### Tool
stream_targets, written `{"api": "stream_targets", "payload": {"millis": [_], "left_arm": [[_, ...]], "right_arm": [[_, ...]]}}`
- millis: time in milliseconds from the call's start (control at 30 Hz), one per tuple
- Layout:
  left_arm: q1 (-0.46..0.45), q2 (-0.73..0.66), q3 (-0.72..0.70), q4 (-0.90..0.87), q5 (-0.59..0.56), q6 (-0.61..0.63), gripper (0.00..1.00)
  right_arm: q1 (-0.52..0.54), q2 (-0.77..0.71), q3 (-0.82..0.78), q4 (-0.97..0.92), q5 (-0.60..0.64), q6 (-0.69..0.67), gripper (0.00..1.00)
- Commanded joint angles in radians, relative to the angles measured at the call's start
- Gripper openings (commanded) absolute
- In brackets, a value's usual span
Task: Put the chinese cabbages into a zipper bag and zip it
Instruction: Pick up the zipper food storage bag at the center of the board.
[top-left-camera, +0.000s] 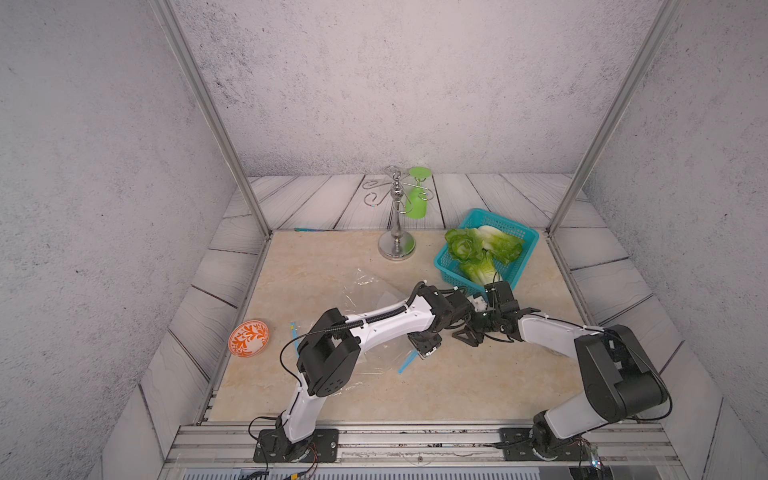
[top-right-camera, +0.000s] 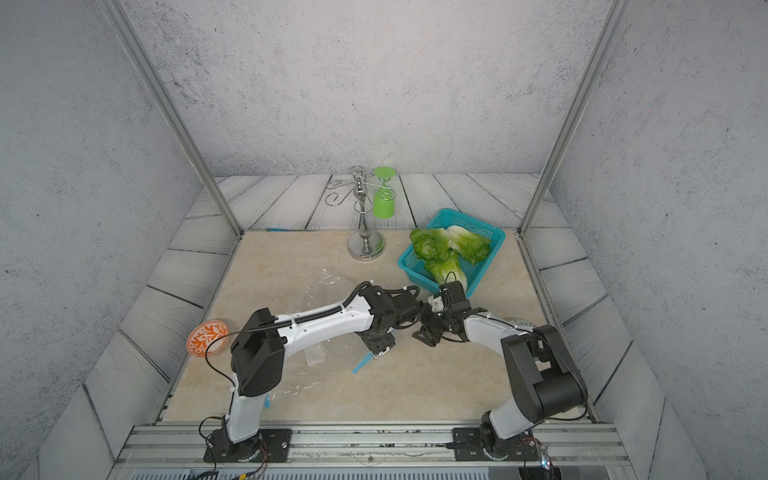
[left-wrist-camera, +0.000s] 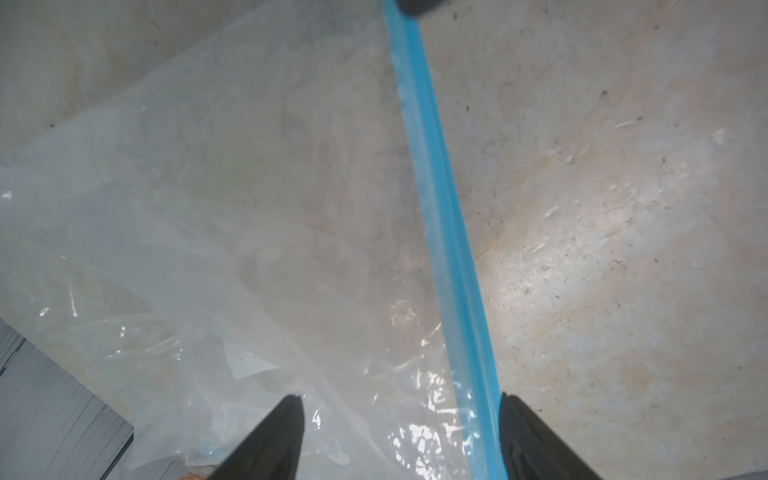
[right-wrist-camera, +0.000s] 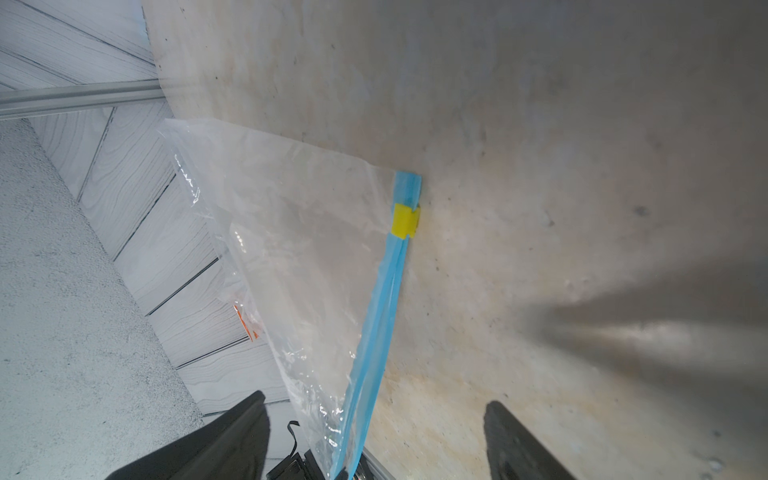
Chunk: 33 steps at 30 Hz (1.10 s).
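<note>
Three chinese cabbages (top-left-camera: 482, 249) (top-right-camera: 451, 249) lie in a teal basket (top-left-camera: 528, 237) (top-right-camera: 496, 236) at the back right. The clear zipper bag (top-left-camera: 365, 291) (left-wrist-camera: 208, 232) (right-wrist-camera: 299, 232) lies crumpled on the marble top, partly under my left arm. Its blue zip strip (left-wrist-camera: 440, 216) (right-wrist-camera: 380, 299) carries a yellow slider (right-wrist-camera: 405, 222) near one end. My left gripper (top-left-camera: 424, 347) (left-wrist-camera: 401, 397) is open over the bag, with the strip just inside one finger. My right gripper (top-left-camera: 467, 334) (right-wrist-camera: 376, 398) is also open, close beside the left one, and the strip runs between its fingers untouched.
A chrome goblet rack (top-left-camera: 397, 245) holding a green goblet (top-left-camera: 417, 199) stands at the back centre. An orange-patterned bowl (top-left-camera: 248, 337) sits at the left edge. Metal frame posts (top-left-camera: 249, 183) rise at the table's back corners.
</note>
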<state>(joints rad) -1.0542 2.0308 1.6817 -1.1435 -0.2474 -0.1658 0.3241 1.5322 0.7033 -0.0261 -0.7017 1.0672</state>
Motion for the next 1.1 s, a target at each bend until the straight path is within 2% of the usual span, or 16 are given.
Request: {"api": "stream_targets", "payload": {"millis": [0,167,367,467,633,800,867,967,1067], "left_arm": [[-0.01,0.02,0.004,-0.01,0.002,0.001,0.77],[-0.013,0.054,-0.005,-0.002,-0.026,0.008,0.76],[-0.012,0.044,-0.046,0.031,-0.057,0.02,0.64],[-0.01,0.029,-0.063,0.064,-0.035,0.028,0.53],[0.003,-0.003,-0.105,0.128,-0.021,0.034,0.26],[0.055,-0.06,-0.117,0.146,-0.02,0.029,0.0],[0.088,-0.094,-0.103,0.138,-0.009,0.011,0.0],[0.157,-0.159,-0.065,0.119,0.056,-0.053,0.0],[0.199,-0.222,-0.046,0.133,0.106,-0.099,0.0]], "right_arm": [[-0.002,-0.016,-0.014,0.005,-0.008,-0.015,0.81],[-0.002,-0.013,-0.013,0.009,-0.01,-0.013,0.81],[-0.002,-0.026,-0.014,-0.006,-0.003,-0.021,0.81],[-0.001,-0.027,-0.013,-0.013,-0.002,-0.022,0.81],[-0.002,-0.046,-0.003,-0.043,0.007,-0.036,0.81],[-0.002,-0.062,-0.004,-0.055,-0.001,-0.046,0.8],[0.0,-0.072,-0.004,-0.051,-0.011,-0.054,0.78],[0.001,-0.131,0.015,-0.082,-0.018,-0.074,0.68],[0.033,-0.237,0.099,-0.227,0.062,-0.137,0.6]]}}
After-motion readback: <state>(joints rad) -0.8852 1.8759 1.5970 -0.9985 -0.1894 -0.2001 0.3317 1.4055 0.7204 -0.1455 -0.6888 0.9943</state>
